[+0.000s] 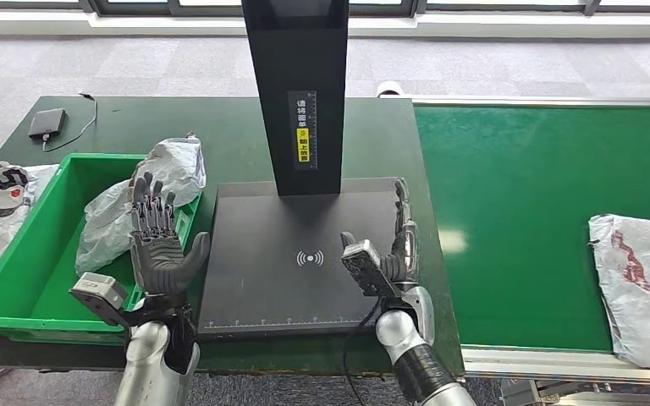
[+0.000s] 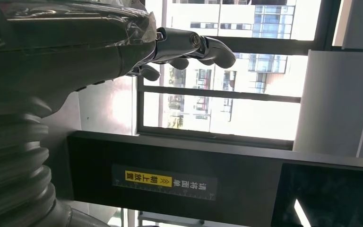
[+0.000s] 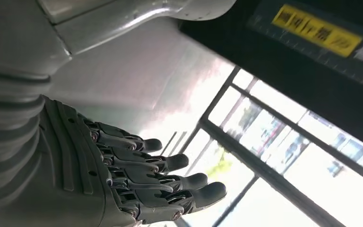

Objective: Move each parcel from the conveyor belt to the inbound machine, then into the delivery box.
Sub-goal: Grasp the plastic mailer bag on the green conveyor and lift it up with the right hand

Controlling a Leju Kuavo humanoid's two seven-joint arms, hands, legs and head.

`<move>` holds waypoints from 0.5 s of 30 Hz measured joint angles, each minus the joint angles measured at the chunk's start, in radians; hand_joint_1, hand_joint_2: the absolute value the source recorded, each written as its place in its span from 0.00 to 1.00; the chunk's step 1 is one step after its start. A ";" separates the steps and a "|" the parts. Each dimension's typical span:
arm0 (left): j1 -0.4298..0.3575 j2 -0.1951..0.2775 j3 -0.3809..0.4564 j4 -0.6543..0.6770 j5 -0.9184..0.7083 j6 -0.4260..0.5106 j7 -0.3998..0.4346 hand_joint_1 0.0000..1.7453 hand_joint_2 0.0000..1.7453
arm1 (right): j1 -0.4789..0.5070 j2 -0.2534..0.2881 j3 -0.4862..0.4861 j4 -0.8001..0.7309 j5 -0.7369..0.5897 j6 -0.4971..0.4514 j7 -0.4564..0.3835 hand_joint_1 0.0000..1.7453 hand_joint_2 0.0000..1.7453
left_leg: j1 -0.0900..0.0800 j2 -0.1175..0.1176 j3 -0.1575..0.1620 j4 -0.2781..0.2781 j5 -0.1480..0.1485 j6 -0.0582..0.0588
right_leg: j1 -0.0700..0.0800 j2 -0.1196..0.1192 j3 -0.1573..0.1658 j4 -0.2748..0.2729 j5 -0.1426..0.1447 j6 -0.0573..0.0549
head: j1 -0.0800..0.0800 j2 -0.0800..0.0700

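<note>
Green delivery box [image 1: 17, 279] at left, holding a white parcel [image 1: 148, 190] draped over its right wall. Left robot hand [image 1: 159, 245] raised beside it, fingers spread, holding nothing. Right robot hand [image 1: 393, 254] open at the inbound machine [image 1: 279, 262] plate's right edge. Another parcel [image 1: 643, 279] far right on the conveyor belt [image 1: 516, 211].

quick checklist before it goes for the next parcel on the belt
1. Left hand empty, fingers spread: ok.
2. Right hand empty: ok.
3. Scanner plate free of parcels: ok.
4. Last parcel fully inside the green box: not ok, it drapes over the rim.
5. Next parcel on the belt: ok, at the far right.
6. Belt stopped: cannot tell.
</note>
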 joint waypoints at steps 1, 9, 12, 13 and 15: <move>0.000 0.000 0.000 0.001 0.003 0.000 0.000 0.00 1.00 | -0.008 -0.011 -0.009 0.003 0.096 -0.025 0.064 0.00 1.00 | 0.000 0.000 0.000 0.000 0.000 0.000 | 0.000 0.000 0.000 0.000 0.000 0.000 | 0.000 0.000; 0.003 0.000 0.000 0.005 0.029 -0.004 0.000 0.00 1.00 | -0.051 -0.124 -0.326 0.008 0.856 -0.061 0.467 0.00 1.00 | -0.002 -0.002 0.000 0.001 0.000 0.001 | -0.002 -0.001 0.001 0.000 0.000 0.001 | 0.000 0.000; 0.003 0.000 0.000 0.005 0.039 0.002 0.000 0.00 1.00 | -0.086 -0.179 -0.440 0.053 0.930 -0.061 0.583 0.00 1.00 | -0.003 -0.002 0.000 0.001 0.000 0.001 | -0.003 -0.001 0.001 0.000 0.001 0.001 | 0.000 0.000; 0.004 0.000 0.000 0.005 0.039 0.005 0.000 0.00 1.00 | -0.096 -0.195 -0.466 0.070 0.951 -0.061 0.612 0.00 1.00 | -0.003 -0.002 -0.001 0.001 0.000 0.001 | -0.003 -0.002 0.001 0.000 0.001 0.001 | 0.000 0.000; 0.005 0.000 0.000 0.004 0.040 0.007 0.000 0.00 1.00 | -0.121 -0.230 -0.512 0.122 0.958 -0.059 0.645 0.00 1.00 | -0.003 0.000 0.000 0.001 -0.001 0.001 | -0.003 0.000 0.001 0.000 0.001 0.001 | 0.000 0.000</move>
